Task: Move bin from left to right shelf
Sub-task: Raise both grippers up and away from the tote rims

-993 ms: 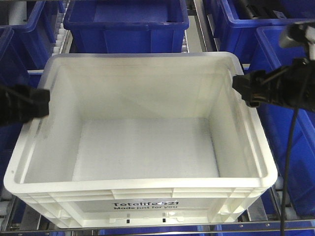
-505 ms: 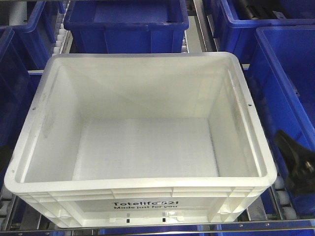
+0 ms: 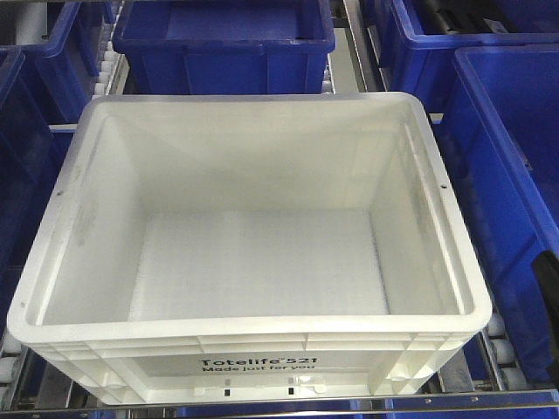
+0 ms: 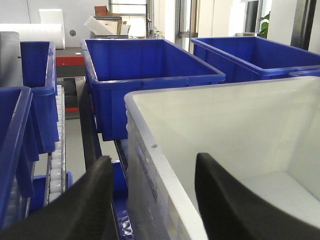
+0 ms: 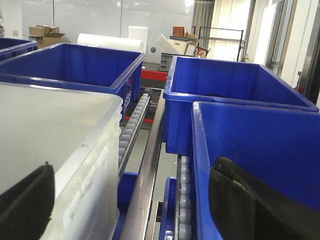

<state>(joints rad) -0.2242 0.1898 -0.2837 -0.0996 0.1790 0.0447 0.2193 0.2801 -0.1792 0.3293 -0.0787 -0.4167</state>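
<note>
Heads up: bin [image 3: 249, 262] sits center on the roller rack btw the blue bins [image 3: 515, 175], long axis 9-to-3. Your left gripper [image 4: 152, 200] is spread wide, held back from the bin's left wall, rim running off to 12. Right gripper [image 5: 130, 200] also spread, outside its right wall. Both look equally near imo.

Pale walls [image 5: 90, 15] at the back, brightly lit. Tall windows [image 5: 280, 35] on the right, daylight through them. Cardboard boxes [image 5: 42, 32] against the far wall, a white roll [image 5: 107, 42] beside. Roller tracks [image 5: 132, 125] and metal rails [image 5: 152, 165] between dark blue bins [image 5: 235, 95].
</note>
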